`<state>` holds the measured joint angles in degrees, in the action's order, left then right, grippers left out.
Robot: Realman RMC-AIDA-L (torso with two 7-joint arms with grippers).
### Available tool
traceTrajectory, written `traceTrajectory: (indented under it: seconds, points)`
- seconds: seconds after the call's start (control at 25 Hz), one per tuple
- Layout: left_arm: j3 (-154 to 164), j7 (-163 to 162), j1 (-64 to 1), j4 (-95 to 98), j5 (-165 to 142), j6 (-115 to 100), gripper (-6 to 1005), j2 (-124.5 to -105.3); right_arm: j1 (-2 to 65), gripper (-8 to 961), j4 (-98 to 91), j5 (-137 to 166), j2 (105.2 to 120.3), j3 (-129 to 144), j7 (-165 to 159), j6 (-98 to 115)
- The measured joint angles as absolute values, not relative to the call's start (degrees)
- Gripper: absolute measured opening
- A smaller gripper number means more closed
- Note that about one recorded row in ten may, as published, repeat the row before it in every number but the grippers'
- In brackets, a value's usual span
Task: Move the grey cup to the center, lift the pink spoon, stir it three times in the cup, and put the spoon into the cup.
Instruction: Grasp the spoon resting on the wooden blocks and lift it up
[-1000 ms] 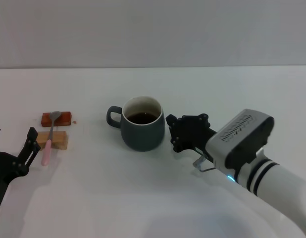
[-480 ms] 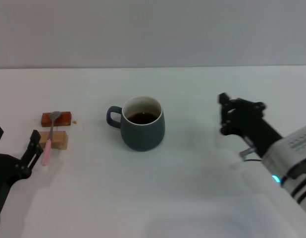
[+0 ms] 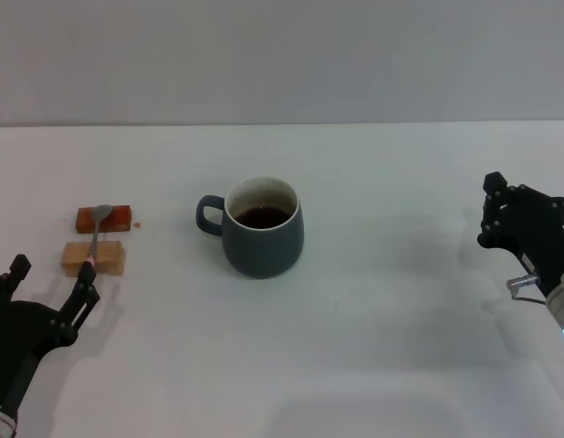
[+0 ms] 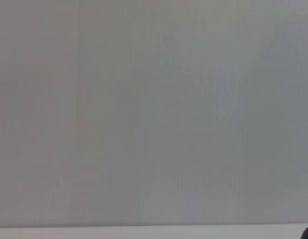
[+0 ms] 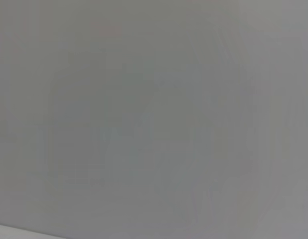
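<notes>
Since right gripper [image 3: 515, 219] pulled well clear of grey cup [image 3: 261, 228] over the last second, I read cup placement as done. Cup sits mid-surface, dark liquid inside. Pink spoon [image 3: 90, 248] lies well left of cup, propped across reddish-brown block [image 3: 104, 218] and light wooden block [image 3: 94, 257]. Left gripper [image 3: 47, 297] has dropped just short of spoon handle, jaws spread wide, holding nothing (pickup next, I judge). Right jaws: cannot tell how far apart, nothing held.

Right gripper [image 3: 501, 214]: pulled away from the grey cup [image 3: 262, 228] to the desk's far right edge.
Left gripper [image 3: 47, 283]: shifted lower, nearer the pink spoon [image 3: 92, 246].
</notes>
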<state>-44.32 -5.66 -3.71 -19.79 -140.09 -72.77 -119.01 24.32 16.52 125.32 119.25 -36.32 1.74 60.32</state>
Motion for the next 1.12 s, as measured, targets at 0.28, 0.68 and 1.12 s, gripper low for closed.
traceTrajectory:
  seconds: [0.28,0.68,1.12]
  points:
    - [-43.36,-5.06,-3.59,-21.49,-139.92,-69.26,841,-119.09,24.0,0,16.05,125.32,119.27,-37.92,1.76,60.36]
    - [-42.65,-2.77,-4.02,-22.4,-139.5,-65.62,840,-119.09,23.77,-1,15.28,125.32,119.27,-39.0,1.76,60.39]
    - [-42.92,-2.23,-5.35,-22.42,-139.24,-62.97,840,-119.09,23.86,0,15.29,125.32,119.27,-39.11,1.76,60.39]
